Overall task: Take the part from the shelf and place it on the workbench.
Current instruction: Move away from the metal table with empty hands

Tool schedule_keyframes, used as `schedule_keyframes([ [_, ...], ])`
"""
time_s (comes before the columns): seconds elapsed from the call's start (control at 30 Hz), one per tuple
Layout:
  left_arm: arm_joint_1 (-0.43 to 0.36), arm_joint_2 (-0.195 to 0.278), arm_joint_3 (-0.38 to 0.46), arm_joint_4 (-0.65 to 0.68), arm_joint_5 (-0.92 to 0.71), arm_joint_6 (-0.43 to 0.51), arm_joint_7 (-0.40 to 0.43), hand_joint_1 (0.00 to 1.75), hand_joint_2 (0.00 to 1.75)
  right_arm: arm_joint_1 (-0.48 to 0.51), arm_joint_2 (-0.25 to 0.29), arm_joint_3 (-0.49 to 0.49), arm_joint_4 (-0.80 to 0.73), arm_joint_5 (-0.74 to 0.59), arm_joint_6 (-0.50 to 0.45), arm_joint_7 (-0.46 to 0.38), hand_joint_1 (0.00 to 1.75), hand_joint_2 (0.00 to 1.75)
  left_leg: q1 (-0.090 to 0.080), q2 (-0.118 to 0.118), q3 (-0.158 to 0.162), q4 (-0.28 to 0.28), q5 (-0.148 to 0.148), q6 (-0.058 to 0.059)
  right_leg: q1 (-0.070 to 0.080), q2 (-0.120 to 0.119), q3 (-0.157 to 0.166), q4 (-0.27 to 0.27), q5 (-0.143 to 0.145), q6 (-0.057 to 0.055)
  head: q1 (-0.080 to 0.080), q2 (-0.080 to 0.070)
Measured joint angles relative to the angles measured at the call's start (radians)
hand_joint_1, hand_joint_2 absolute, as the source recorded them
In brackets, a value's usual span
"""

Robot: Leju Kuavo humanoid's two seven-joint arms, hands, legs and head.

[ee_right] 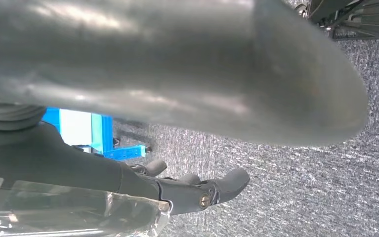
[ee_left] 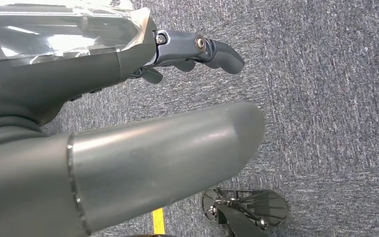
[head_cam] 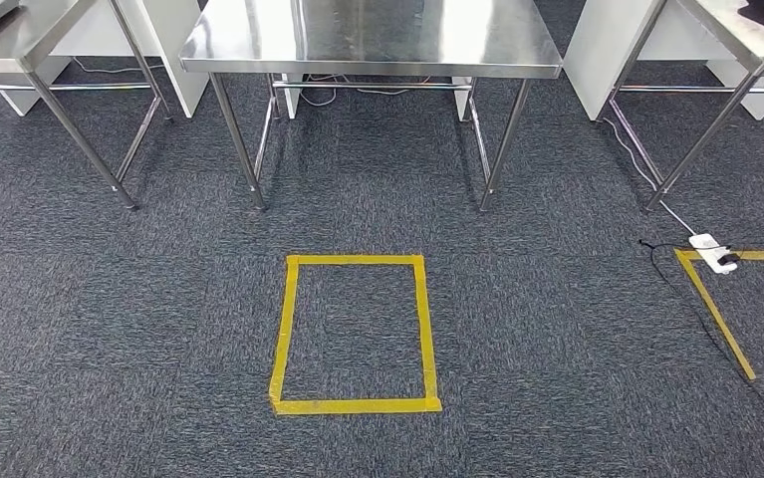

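Both the left hand (ee_left: 197, 52) and right hand (ee_right: 197, 190) hang loose holding nothing, I can't see the part, and the robot could bump the far table (head_cam: 378, 40) while walking.

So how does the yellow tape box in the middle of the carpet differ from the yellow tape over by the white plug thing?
The middle tape rectangle is closed on all four sides; the right-hand tape shows just two strips meeting at a corner. The rectangle lies in front of the steel table; the right-hand tape sits off to the side, with the white plug on its corner. The rectangle's strips run square; one right-hand strip runs diagonally. Both are yellow tape stuck on grey carpet.
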Motion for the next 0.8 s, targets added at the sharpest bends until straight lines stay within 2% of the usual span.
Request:
schedule_keyframes([
  [0.57, 0.000, 0.000, 0.000, 0.000, -0.004, 0.005, 0.001, 0.00, 0.00, 0.000, -0.001, 0.001, 0.000, 0.000, -0.001, -0.003, 0.00, 0.00, 0.005, 0.000, -0.001, 0.000, 0.001, 0.000, 0.000, 0.000, -0.003, 0.001, 0.000, 0.000, 0.000, 0.000],
  [0.6, 0.000, 0.000, 0.000, 0.000, -0.003, 0.006, 0.001, 0.00, 0.00, 0.000, -0.001, 0.001, 0.000, -0.001, -0.001, -0.006, 0.00, 0.00, 0.004, 0.000, -0.002, 0.001, 0.001, 0.003, -0.002, 0.000, -0.002, -0.001, 0.002, 0.003, 0.000, 0.000],
  [0.63, 0.000, -0.001, 0.000, 0.000, -0.002, 0.007, 0.002, 0.00, 0.00, -0.001, -0.002, 0.001, 0.000, -0.002, -0.001, -0.010, 0.00, 0.00, 0.008, 0.001, -0.003, -0.006, 0.006, 0.009, -0.003, 0.001, -0.015, 0.024, -0.012, 0.003, 0.001, 0.000],
  [0.67, -0.001, -0.002, 0.000, 0.000, 0.000, 0.008, 0.002, 0.00, 0.00, -0.002, -0.003, 0.001, 0.000, -0.002, -0.001, -0.013, 0.00, 0.00, 0.012, 0.004, -0.004, -0.012, 0.012, 0.016, -0.005, 0.002, -0.042, 0.078, -0.038, 0.002, 0.003, 0.000],
  [0.73, -0.001, -0.004, 0.000, 0.000, 0.001, 0.009, 0.002, 0.00, 0.00, -0.002, -0.005, 0.001, 0.000, -0.003, 0.000, -0.014, 0.00, 0.00, 0.020, 0.015, -0.007, -0.027, 0.024, 0.026, -0.008, 0.004, -0.122, 0.232, -0.102, 0.002, 0.008, 0.000],
  [0.77, 0.000, -0.004, 0.000, 0.000, 0.001, 0.009, 0.002, 0.00, 0.00, -0.001, -0.006, 0.001, 0.000, -0.003, 0.001, -0.014, 0.00, 0.00, 0.021, 0.020, -0.008, -0.027, 0.025, 0.024, -0.011, 0.004, -0.150, 0.286, -0.116, 0.006, 0.008, 0.000],
  [0.8, 0.000, -0.005, 0.001, 0.000, 0.001, 0.009, 0.002, 0.00, 0.00, 0.000, -0.007, 0.001, 0.000, -0.003, 0.001, -0.014, 0.00, 0.00, 0.023, 0.026, -0.008, -0.026, 0.025, 0.020, -0.014, 0.004, -0.156, 0.294, -0.110, 0.016, 0.008, 0.000],
])
